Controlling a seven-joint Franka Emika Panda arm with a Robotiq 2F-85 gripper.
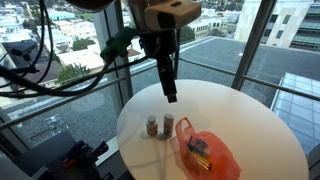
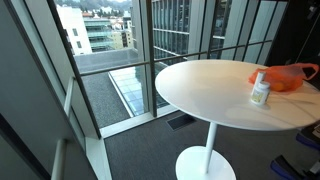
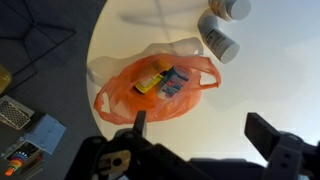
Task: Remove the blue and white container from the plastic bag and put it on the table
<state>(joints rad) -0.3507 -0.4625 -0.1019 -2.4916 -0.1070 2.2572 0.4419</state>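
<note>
An orange plastic bag (image 3: 125, 95) lies on the round white table (image 3: 260, 80). Inside it lie a blue and white container (image 3: 177, 80) and a yellow item (image 3: 153, 82). The bag also shows in both exterior views (image 1: 212, 155) (image 2: 286, 76). My gripper (image 3: 205, 130) is open and empty. It hangs above the table (image 1: 250, 120), beside the bag and apart from it. In an exterior view the gripper (image 1: 171, 97) points down over the far part of the table, behind the bag.
Two small capped bottles (image 1: 152, 126) (image 1: 167, 127) stand next to the bag; the wrist view shows them too (image 3: 219, 42) (image 3: 230, 8). One bottle (image 2: 260, 90) shows in front of the bag. Glass window walls surround the table. Boxes lie on the floor (image 3: 30, 135).
</note>
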